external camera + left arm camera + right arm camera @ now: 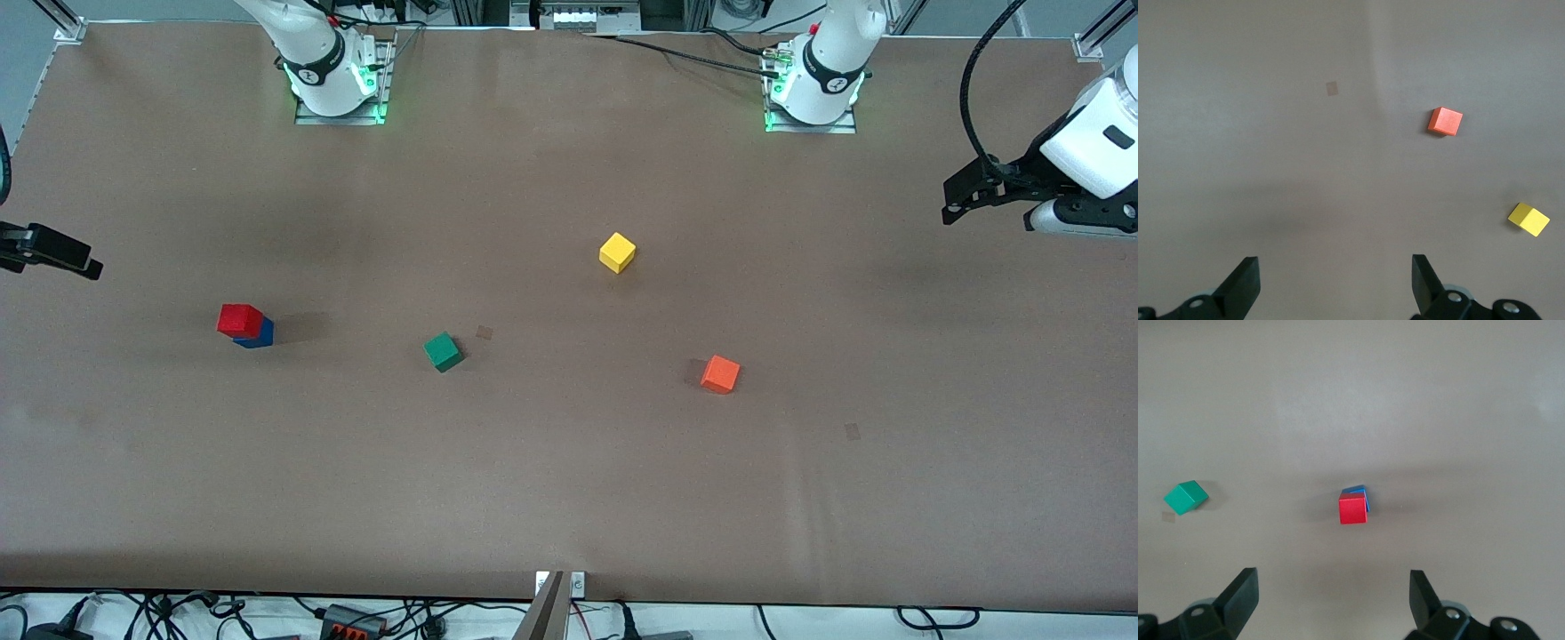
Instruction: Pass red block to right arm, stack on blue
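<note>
In the front view we are seeing the red block (239,319) sitting on top of the blue cube (259,334), slightly offset so a blue edge is peeking out on the side nearer the camera. We are taking that stack as our landmark, standing toward the right arm's end of the brown table (569,498). The green cube (443,351) is lying beside the stack, a little nearer the camera. The yellow cube (617,252) is sitting well apart from the stack, farther from the camera. The orange cube (720,374) is resting farther still from the stack, toward the left arm's end. The right gripper (53,251) is hanging at the table's edge, apart from the stack, and we are only catching part of it there. The left gripper (969,191) is hovering over the table's other end, far from the stack.

In the left wrist view we are looking down past the left gripper (1335,280), whose jaws are standing wide with nothing between them, at the orange cube (1445,121) and the yellow cube (1529,219).

In the right wrist view the right gripper (1333,597) is spreading its jaws wide and holding nothing. The red block (1352,507) is covering most of the blue cube (1361,491), probably a touch askew, with the green cube (1185,497) off to the side.
</note>
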Available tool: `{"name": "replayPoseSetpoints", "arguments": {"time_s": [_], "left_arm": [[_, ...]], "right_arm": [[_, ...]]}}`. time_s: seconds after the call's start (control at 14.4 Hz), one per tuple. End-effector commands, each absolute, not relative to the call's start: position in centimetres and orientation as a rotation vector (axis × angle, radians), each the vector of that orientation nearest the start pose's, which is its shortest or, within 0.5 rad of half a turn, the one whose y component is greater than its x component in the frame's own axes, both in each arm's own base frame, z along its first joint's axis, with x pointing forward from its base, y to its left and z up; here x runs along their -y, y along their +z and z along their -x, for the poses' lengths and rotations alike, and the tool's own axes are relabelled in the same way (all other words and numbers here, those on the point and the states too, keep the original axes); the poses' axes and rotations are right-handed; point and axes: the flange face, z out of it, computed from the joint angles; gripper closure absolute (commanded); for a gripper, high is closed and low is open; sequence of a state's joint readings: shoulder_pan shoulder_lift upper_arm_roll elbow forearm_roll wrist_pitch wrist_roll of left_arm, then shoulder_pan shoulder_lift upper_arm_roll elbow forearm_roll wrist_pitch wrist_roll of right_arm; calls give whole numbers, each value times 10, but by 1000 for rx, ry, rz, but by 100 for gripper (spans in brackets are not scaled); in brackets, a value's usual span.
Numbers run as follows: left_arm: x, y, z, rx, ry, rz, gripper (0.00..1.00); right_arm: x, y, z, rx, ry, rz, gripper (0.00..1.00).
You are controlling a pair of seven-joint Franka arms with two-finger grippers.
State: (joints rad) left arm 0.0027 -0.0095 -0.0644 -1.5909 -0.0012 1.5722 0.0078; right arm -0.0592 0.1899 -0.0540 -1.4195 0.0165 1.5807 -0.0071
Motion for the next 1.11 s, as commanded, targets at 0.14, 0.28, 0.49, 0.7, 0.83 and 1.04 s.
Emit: {"name": "replayPoseSetpoints", "arguments": {"time_s": [0.14, 0.28, 0.49, 0.7, 0.83, 1.04], "left_arm": [[29, 627, -552, -99, 17, 3138, 0], [30, 627, -552, -101, 17, 3138, 0], [30, 626, -552, -101, 19, 3138, 0], [30, 627, -552, -101, 17, 3138, 0], [30, 626, -552, -101, 19, 3138, 0], [30, 626, -552, -103, 19, 3138, 0]], "right_arm": [[54, 584, -574, -150, 4, 3164, 0], [50, 578, -562, -137, -30, 3170, 0], [50, 577, -554, -134, -54, 3169, 0], [51, 579, -557, -118, -50, 3191, 0], [50, 584, -559, -112, -48, 3190, 0], [53, 594, -558, -127, -56, 3183, 0]]}}
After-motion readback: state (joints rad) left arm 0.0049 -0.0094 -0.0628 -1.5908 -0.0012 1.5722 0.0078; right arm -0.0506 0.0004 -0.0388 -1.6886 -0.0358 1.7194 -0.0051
